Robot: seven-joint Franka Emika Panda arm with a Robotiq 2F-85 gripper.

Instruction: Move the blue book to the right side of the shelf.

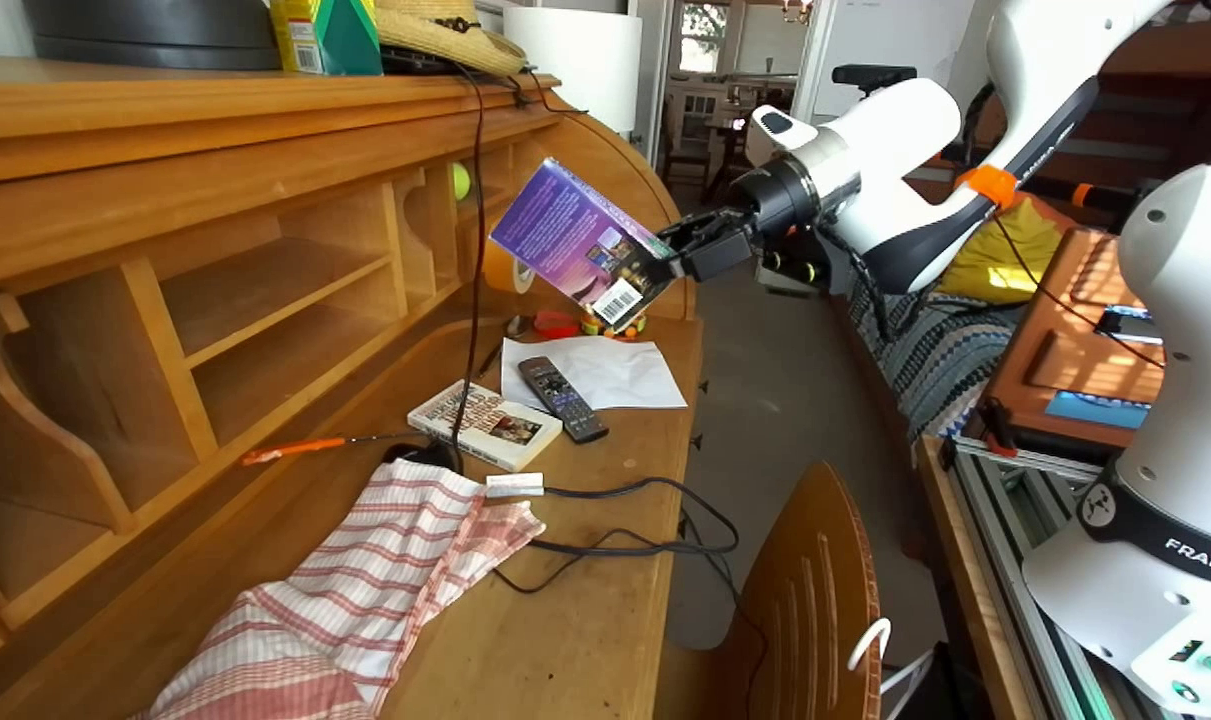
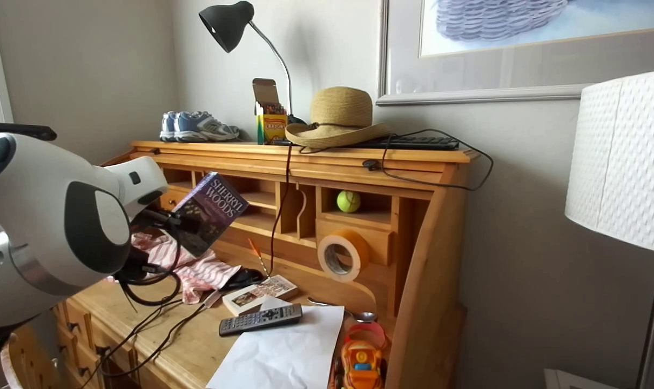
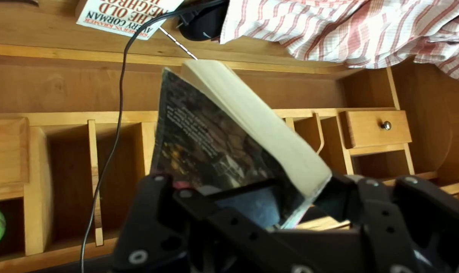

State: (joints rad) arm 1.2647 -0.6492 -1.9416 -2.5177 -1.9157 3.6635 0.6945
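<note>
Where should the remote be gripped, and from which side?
The remote lies flat, buttons up, long and slim: probably best from above, the tool closing across its width at the end on the paper. Its other end sits close beside the white book, leaving little room. The blue book in the tool must be set down first.

Both ext. views: shelf (image 1: pixel 172 360), opp. ends; wrist close-up.

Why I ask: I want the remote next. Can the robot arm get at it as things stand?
Probably not yet: the gripper is shut on the blue book, which should be set down first. Otherwise the way looks free: the remote lies uncovered, partly on the white paper.
</note>
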